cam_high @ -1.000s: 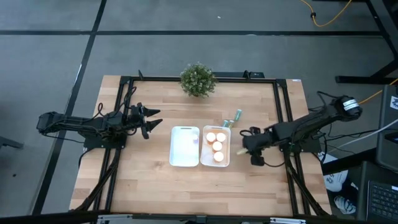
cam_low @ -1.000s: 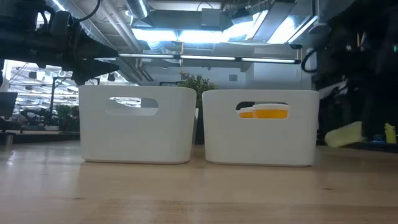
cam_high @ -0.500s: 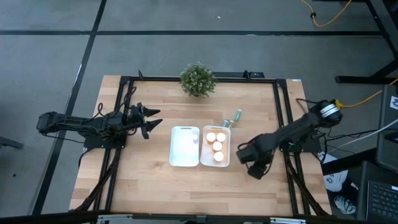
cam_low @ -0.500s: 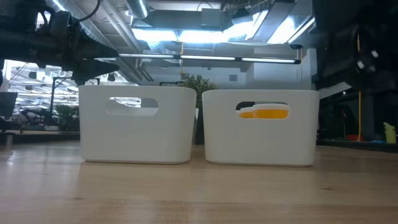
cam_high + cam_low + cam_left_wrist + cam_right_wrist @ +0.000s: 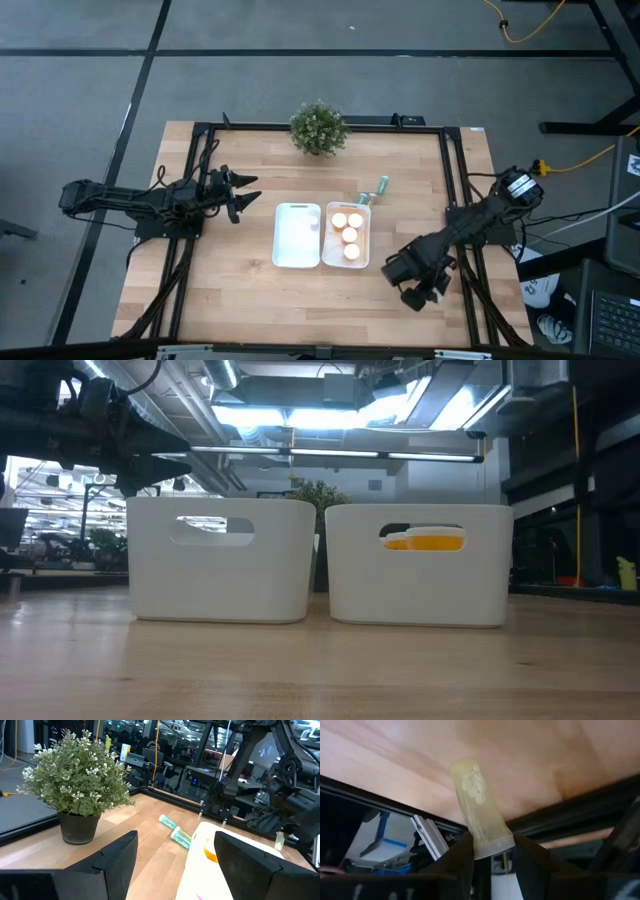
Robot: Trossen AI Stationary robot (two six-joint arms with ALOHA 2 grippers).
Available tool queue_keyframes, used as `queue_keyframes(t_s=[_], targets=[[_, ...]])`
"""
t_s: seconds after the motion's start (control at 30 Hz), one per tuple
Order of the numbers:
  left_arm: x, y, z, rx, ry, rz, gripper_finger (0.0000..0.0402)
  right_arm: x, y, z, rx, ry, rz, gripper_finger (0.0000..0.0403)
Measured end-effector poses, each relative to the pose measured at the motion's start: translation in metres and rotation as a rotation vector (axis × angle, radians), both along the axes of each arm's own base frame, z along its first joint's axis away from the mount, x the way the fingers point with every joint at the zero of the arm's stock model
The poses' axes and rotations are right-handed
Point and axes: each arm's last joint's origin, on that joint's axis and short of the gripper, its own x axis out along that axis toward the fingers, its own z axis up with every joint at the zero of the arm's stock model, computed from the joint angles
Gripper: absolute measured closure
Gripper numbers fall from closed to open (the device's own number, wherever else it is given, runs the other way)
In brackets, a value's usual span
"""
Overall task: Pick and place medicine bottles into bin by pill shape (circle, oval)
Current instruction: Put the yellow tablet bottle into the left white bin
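Observation:
My right gripper [image 5: 490,851] is over the table's near right part [image 5: 410,285], shut on a pale yellow-green medicine bottle [image 5: 477,810] with small round pills showing inside. Two white bins stand side by side at the table's middle. The left bin [image 5: 297,235] shows no bottles; the right bin [image 5: 360,262] holds four orange medicine bottles [image 5: 348,235]. Two teal medicine bottles [image 5: 375,190] lie on their sides on the table behind the right bin. My left gripper [image 5: 248,193] waits open at the table's left, pointing level toward the bins. My right gripper pinches the bottle's wider end [image 5: 491,842] between its two fingers [image 5: 462,857], one finger on each side. The bottle's other end sticks out ahead of the fingertips. The bottle is lifted clear of the table, above the wood near the black frame rail.
A potted plant [image 5: 318,127] stands at the table's far edge, behind the bins. Black frame rails [image 5: 455,180] run along the table's left and right sides. Bare wood lies in front of the bins [image 5: 320,670].
My right gripper has carried the bottle from beside the right bin toward the table's near edge, rolling and tipping downward on the way; it has stayed shut. In the low view the bottle has gone out of the picture at the right.

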Motion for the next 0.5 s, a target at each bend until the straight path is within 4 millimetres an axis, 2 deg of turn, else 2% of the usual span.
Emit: queue_keyframes(t_s=[0.2,0.5], targets=[[0.000,0.000,0.000,0.000,0.000,0.000,0.0147,-0.001,0.010,-0.010,0.015,0.139,-0.061,0.0284],[0.000,0.000,0.000,0.000,-0.001,0.000,0.0147,0.000,0.011,-0.022,-0.003,0.185,-0.065,0.0284]])
